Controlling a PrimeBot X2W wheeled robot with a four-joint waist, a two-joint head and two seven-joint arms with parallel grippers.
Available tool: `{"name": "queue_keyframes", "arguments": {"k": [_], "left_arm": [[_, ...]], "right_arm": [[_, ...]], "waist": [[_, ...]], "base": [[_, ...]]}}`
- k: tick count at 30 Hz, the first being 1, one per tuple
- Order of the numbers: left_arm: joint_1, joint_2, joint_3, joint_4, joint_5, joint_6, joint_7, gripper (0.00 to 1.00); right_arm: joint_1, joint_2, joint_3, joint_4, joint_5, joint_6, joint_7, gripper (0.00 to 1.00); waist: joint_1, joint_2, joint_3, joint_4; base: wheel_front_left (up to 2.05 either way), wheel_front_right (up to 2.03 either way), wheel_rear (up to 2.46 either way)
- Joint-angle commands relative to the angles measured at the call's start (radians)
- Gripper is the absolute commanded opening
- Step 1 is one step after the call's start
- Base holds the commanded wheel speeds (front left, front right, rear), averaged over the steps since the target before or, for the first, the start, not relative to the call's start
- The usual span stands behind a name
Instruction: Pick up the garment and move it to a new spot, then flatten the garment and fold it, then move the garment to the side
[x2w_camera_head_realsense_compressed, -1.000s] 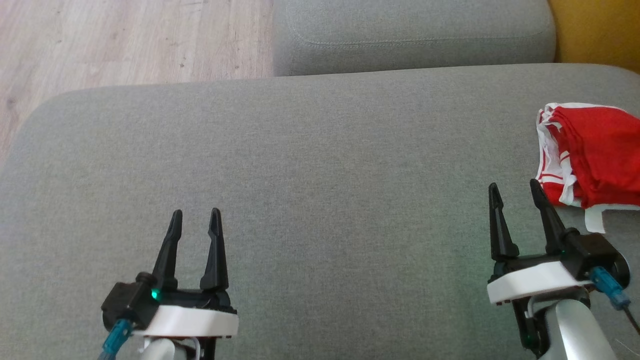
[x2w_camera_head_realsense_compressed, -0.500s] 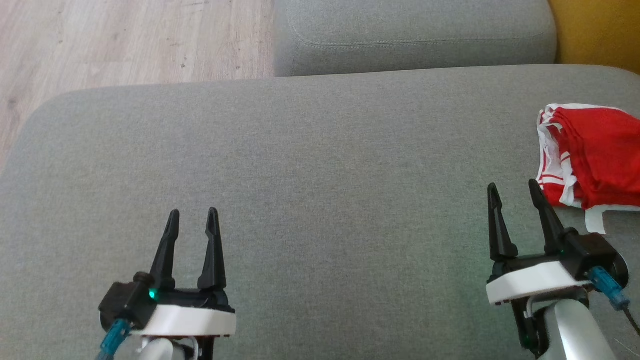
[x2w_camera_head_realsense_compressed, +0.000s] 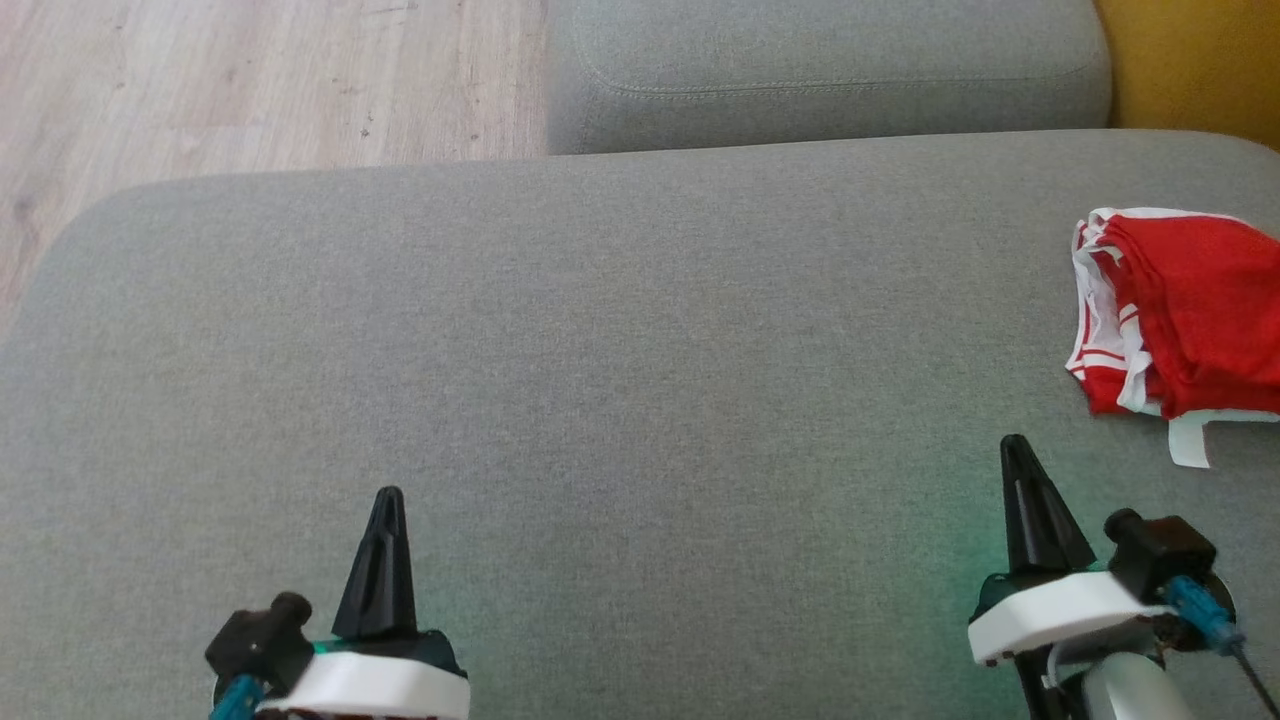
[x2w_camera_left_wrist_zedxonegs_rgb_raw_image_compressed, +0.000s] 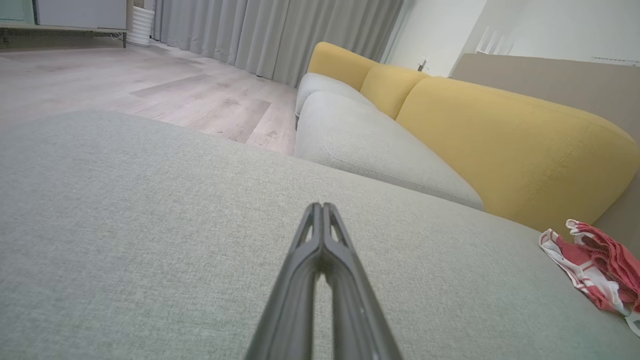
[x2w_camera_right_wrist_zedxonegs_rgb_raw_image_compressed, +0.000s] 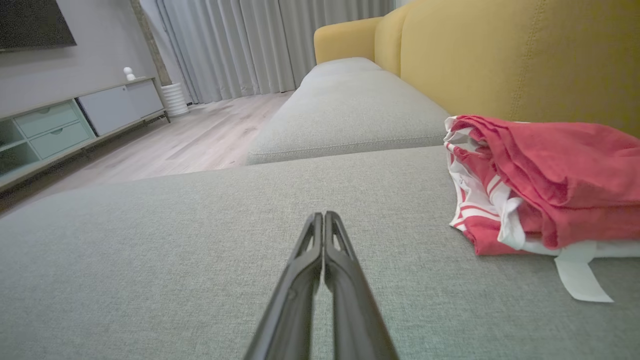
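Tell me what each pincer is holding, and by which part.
Nothing. The left pincer and right pincer are both shut on empty air over the grey cushion; the red garment lies untouched, apart from the right pincer.

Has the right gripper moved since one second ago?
Yes. The right gripper has drawn back toward the robot, down the head view, away from the red garment, which has stayed put; it has also shut.

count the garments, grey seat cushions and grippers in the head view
red and white garment: 1
grey seat cushions: 2
grippers: 2 (left gripper, right gripper)
total: 5
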Motion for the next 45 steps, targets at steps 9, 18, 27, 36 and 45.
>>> {"name": "queue_keyframes", "arguments": {"k": [9,18,27,36,45], "left_arm": [[-0.047,0.007,0.027,-0.029,-0.100,-0.005,0.025,0.00],[-0.054,0.010,0.044,-0.025,-0.193,-0.008,0.047,0.00],[-0.061,0.013,0.062,-0.025,-0.286,-0.011,0.070,0.00],[-0.067,0.015,0.081,-0.024,-0.377,-0.014,0.094,0.00],[-0.074,0.017,0.102,-0.022,-0.478,-0.017,0.121,0.00]], "right_arm": [[-0.046,-0.002,-0.014,-0.042,0.119,0.001,0.031,0.00],[-0.048,-0.002,-0.024,-0.048,0.229,0.001,0.057,0.00],[-0.050,-0.002,-0.033,-0.053,0.339,0.002,0.083,0.00],[-0.053,-0.002,-0.043,-0.059,0.448,0.002,0.109,0.00],[-0.056,-0.002,-0.053,-0.064,0.570,0.003,0.138,0.00]], "waist": [[0.0000,0.0000,-0.002,-0.003],[0.0000,0.0000,-0.004,-0.006],[0.0000,0.0000,-0.006,-0.009],[0.0000,0.0000,-0.008,-0.013],[0.0000,0.0000,-0.010,-0.016]], "base": [[0.00,0.00,0.00],[0.00,0.00,0.00],[0.00,0.00,0.00],[0.00,0.00,0.00],[0.00,0.00,0.00]]}}
